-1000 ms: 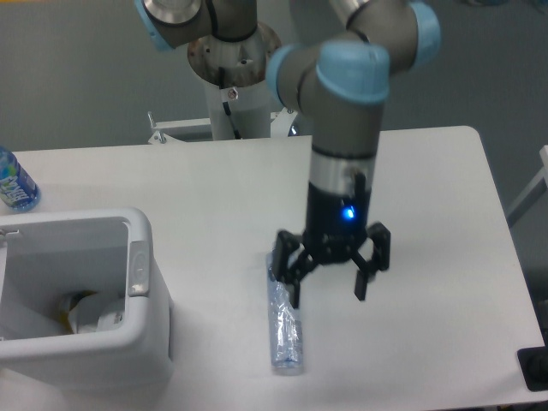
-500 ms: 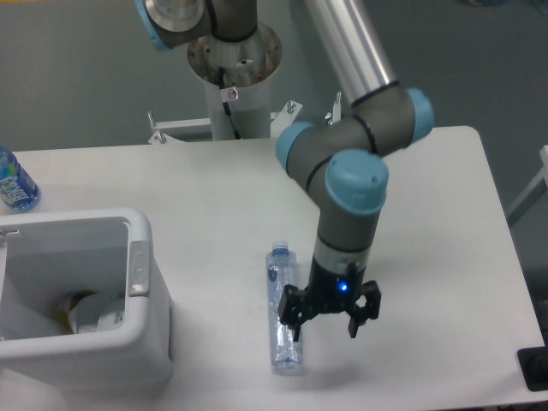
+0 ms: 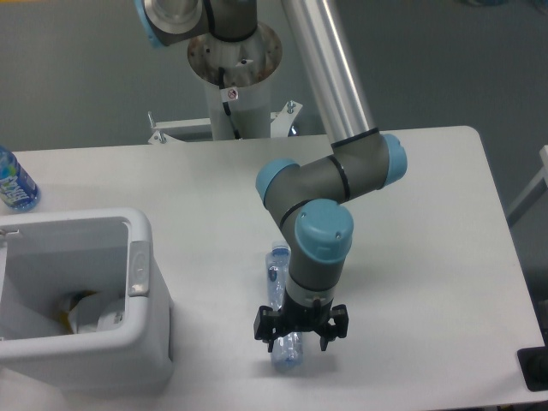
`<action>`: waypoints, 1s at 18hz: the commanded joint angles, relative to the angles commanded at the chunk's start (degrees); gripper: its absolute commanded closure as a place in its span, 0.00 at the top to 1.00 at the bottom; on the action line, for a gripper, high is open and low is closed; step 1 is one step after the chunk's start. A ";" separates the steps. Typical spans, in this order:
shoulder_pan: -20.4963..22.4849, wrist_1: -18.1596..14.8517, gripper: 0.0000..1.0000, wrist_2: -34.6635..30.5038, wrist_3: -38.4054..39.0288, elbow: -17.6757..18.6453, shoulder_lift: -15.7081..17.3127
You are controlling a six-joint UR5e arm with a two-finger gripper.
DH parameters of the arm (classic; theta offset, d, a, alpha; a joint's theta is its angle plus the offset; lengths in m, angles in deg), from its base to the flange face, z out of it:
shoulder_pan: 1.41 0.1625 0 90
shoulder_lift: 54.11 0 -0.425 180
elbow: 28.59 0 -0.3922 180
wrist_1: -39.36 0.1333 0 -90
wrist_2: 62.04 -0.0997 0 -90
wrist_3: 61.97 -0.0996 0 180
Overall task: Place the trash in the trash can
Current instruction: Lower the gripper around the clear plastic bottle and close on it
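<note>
The trash can [image 3: 81, 334] sits well off to the side of the jaws [image 3: 300, 332], some trash already inside. The jaws are spread wide, straddling the crinkled bottle [image 3: 282, 321] lying on the counter [image 3: 428, 257], gripping nothing. Closing off-centre could squirt the slick bottle sideways.

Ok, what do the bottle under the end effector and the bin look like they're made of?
The bottle looks like thin clear plastic: see-through and crinkled, with a bluish tint. The bin appears to be thick, smooth white moulded plastic, judging by its rounded corners and heavy rim; the grey latch on its side could be plastic or metal.
</note>
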 joint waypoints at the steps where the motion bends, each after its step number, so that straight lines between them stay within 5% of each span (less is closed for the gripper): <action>1: -0.09 -0.09 1.00 -0.35 0.00 0.00 -0.09; 10: -0.70 0.00 1.00 -1.41 0.09 0.97 -0.88; 14: -0.79 -0.09 0.76 -3.78 -0.09 0.97 -0.80; 18: -0.97 -0.09 0.69 -3.78 -0.09 0.97 -0.71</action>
